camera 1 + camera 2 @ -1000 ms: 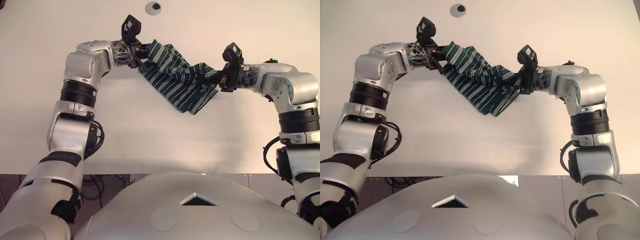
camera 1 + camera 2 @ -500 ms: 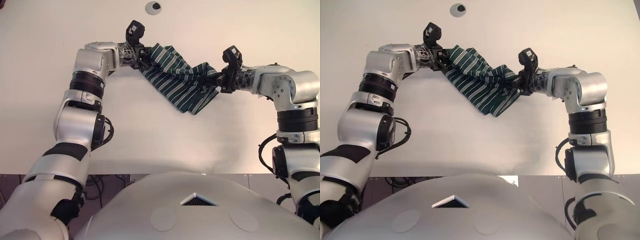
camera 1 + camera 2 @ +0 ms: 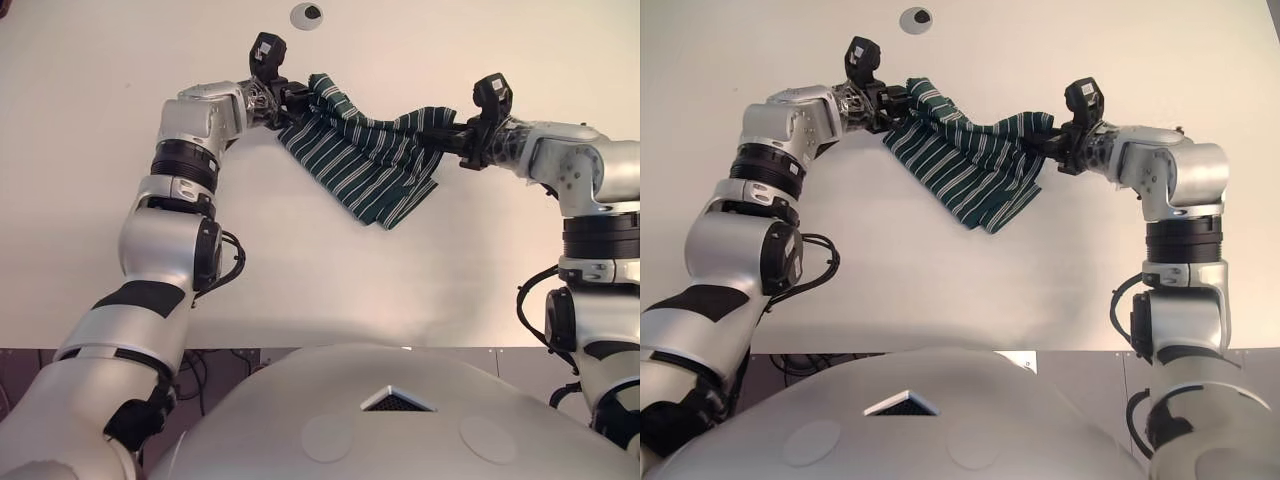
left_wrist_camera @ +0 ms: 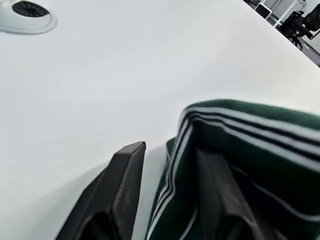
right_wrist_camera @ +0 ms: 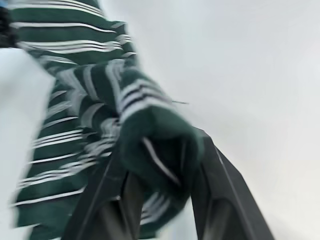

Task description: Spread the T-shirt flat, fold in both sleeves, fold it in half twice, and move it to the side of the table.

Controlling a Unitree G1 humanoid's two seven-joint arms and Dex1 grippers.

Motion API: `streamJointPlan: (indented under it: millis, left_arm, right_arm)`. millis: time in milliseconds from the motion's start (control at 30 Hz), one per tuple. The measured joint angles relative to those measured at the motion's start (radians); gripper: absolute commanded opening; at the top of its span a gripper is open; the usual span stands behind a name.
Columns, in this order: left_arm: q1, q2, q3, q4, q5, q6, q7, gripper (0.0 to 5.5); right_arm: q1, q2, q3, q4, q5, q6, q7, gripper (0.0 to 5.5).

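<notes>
The T-shirt (image 3: 365, 160) is dark green with thin white stripes, bunched and folded over on the white table (image 3: 300, 270). It lies mostly on the far middle of the table, its upper edge at both grippers. My left gripper (image 3: 297, 103) is shut on the shirt's far left edge; in the left wrist view the cloth (image 4: 240, 150) sits between the black fingers (image 4: 125, 185). My right gripper (image 3: 443, 137) is shut on the shirt's right edge, where a wad of striped fabric (image 5: 155, 135) is pinched between its fingers (image 5: 220, 190).
A round white cable grommet (image 3: 307, 15) with a dark centre is set into the table behind the left gripper. The table's front edge (image 3: 330, 347) runs close to the robot. Bare white tabletop lies on all sides of the shirt.
Both grippers have lowered and drawn apart, the right one moving right and farther back. The shirt's upper edge is now pulled tauter between them.
</notes>
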Motion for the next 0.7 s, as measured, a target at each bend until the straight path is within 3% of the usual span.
streamJointPlan:
  millis: [167, 500, 700]
  left_arm:
    - [-0.016, -0.017, 0.034, 0.017, -0.001, 0.001, 0.042, 1.63]
    - [-0.042, -0.027, 0.106, 0.021, -0.009, 0.058, 0.083, 1.63]
    - [-0.081, -0.038, 0.127, 0.021, -0.012, 0.076, 0.107, 1.63]
  right_arm:
    - [0.000, -0.006, 0.006, -0.002, -0.031, -0.069, 0.010, 1.23]
    - [-0.085, 0.001, -0.045, -0.049, -0.055, -0.534, 0.163, 1.23]
    - [0.011, -0.008, 0.122, -0.257, 0.045, -0.460, 0.391, 1.23]
